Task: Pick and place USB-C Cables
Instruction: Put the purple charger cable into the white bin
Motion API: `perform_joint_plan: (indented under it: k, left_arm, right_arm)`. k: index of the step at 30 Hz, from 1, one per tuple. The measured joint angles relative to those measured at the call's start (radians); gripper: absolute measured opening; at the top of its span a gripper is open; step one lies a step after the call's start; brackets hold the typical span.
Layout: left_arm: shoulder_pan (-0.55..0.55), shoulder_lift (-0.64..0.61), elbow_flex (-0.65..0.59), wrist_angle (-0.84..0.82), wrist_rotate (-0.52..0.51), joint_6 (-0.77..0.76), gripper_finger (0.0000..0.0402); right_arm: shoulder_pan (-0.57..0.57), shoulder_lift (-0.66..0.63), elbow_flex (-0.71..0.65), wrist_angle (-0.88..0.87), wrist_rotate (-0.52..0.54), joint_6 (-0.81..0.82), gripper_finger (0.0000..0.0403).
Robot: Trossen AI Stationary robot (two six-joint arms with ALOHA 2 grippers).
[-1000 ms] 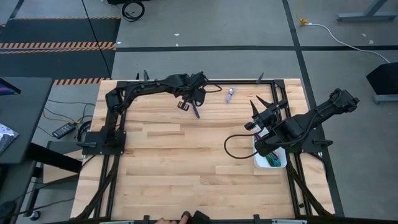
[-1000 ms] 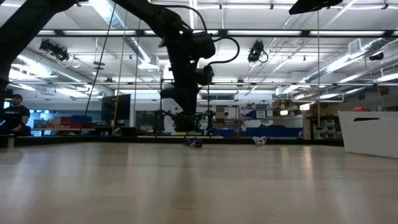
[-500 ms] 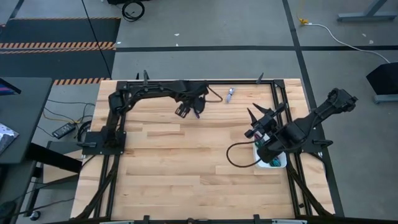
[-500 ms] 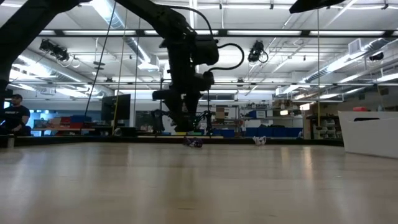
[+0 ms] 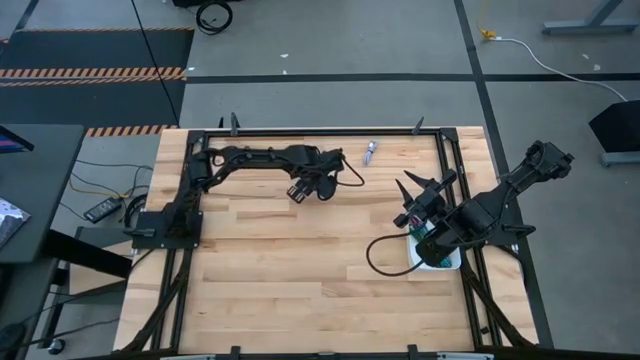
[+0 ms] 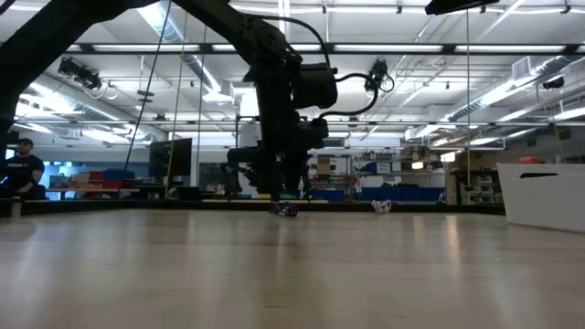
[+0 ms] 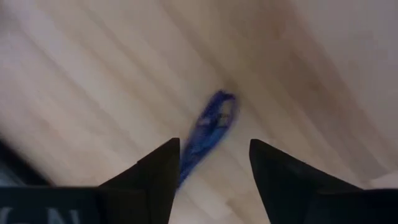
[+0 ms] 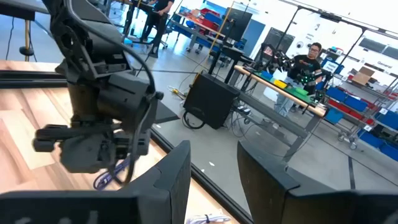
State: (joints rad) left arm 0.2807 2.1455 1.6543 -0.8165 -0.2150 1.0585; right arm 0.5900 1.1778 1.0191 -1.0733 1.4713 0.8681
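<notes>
A dark purple cable lies flat on the wooden table, toward its far edge. My left gripper is open above it, with one finger on either side of its near end; it also shows in the low view. In the high view the gripper hides the cable. A silvery lilac cable lies near the far edge. My right gripper is open and empty, raised beside the white tray. The tray holds green and teal cables, partly hidden by the arm.
A black frame runs along the table's far edge and sides. A black cord loops from the right arm over the table. The wide middle and near part of the table is bare wood. A person sits at a bench beyond the table.
My left gripper has gone from the far edge toward the near edge and now stands over the purple cable, which has stayed where it was. My right gripper has drawn back a little toward the near edge, close to the tray.
</notes>
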Motion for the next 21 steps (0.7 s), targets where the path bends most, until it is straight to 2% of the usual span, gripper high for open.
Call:
perform_joint_plan:
  k: [11,16,21]
  left_arm:
    - [-0.011,0.027,0.001,0.019,0.002,-0.013,0.0165]
    - [-0.010,0.032,0.001,0.013,0.002,-0.032,0.0113]
    - [-0.010,0.032,0.001,0.013,0.000,-0.045,0.0035]
  right_arm:
    - [0.000,0.000,0.000,0.002,0.000,-0.015,0.0138]
    - [0.000,0.000,0.000,0.003,0.001,-0.025,0.0138]
    - [0.000,0.000,0.000,0.003,0.001,-0.027,0.0138]
